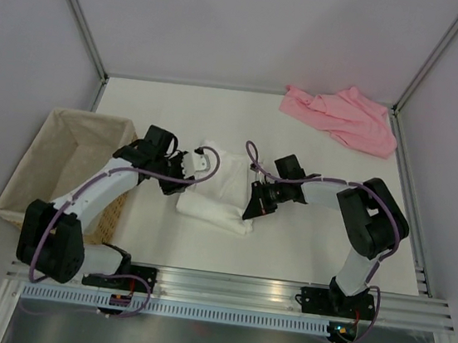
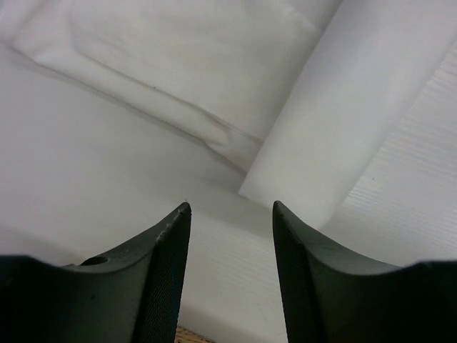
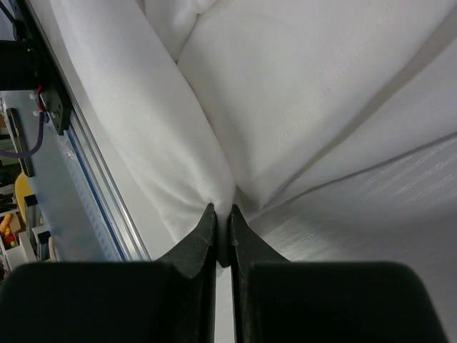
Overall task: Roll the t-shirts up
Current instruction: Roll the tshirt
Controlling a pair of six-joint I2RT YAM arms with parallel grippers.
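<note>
Sitting at 9 o'clock, basket [image 1: 24, 173] hugs the bench [image 1: 314, 161] edge; white tee [image 1: 219, 194] dead centre, pink tee [image 1: 344, 117] crumpled at 1 o'clock; left tool [image 2: 232, 213] released, right tool [image 3: 222, 211] clenched on white tee.

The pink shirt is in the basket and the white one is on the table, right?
Not quite. The top view shows the pink shirt lying on the table, at its far right corner, not in the basket. The white shirt is on the table, as you said.
</note>
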